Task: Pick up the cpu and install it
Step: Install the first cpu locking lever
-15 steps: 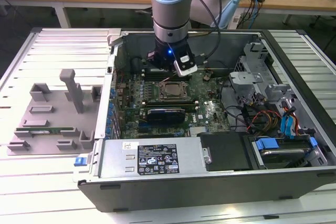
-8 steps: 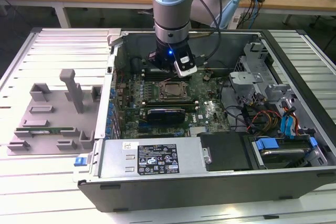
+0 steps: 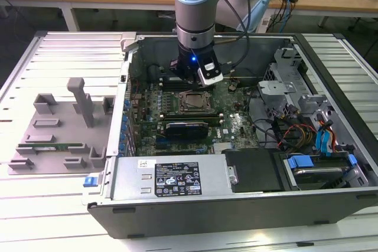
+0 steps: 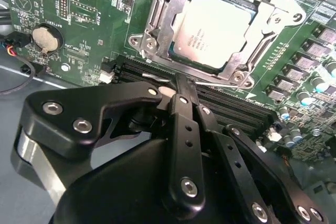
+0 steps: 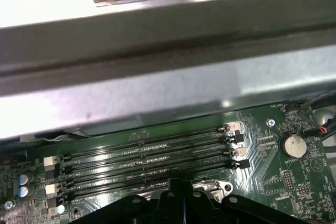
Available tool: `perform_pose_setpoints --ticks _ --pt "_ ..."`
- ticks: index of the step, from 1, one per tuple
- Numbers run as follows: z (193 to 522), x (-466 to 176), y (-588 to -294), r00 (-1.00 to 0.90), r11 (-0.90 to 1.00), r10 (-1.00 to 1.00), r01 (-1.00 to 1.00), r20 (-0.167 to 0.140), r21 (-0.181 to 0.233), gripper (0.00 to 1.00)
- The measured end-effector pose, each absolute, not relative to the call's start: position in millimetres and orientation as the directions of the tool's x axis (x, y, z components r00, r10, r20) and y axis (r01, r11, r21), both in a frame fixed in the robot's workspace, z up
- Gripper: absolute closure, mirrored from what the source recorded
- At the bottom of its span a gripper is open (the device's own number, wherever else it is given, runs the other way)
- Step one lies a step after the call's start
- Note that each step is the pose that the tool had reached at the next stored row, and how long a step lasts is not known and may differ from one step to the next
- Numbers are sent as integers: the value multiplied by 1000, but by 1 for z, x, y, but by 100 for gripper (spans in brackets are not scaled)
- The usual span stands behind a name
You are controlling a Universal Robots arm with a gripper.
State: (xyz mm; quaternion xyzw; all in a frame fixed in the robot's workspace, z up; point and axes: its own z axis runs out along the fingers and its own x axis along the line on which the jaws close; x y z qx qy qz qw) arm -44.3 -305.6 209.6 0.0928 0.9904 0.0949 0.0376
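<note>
The cpu is a flat square chip with a silvery-grey top. It lies inside the metal frame of the motherboard socket, and nothing grips it. My gripper hangs just beside the socket over the black memory slots. Its two thin fingers are pressed together with nothing between them. In the exterior view the arm's wrist stands over the back of the board, just behind the socket. The first wrist view looks past the gripper's black linkage toward the case wall.
Empty memory slots and a coin battery lie near the fingers. The grey case wall rises close behind. A black card, the power supply, and drive bays with cables fill the case. A grey parts tray sits outside, at the exterior view's left.
</note>
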Motion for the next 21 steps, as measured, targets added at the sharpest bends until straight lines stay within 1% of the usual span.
perform_pose_setpoints --ticks 4,11,15,21 --pt "210 -44 -303 -979 965 197 183 -59 186 89" --pt "210 -44 -299 -978 965 199 185 -59 186 89" --pt "208 -45 -299 -973 963 212 193 -86 190 89" --pt "206 -46 -299 -955 946 284 264 -87 190 89"
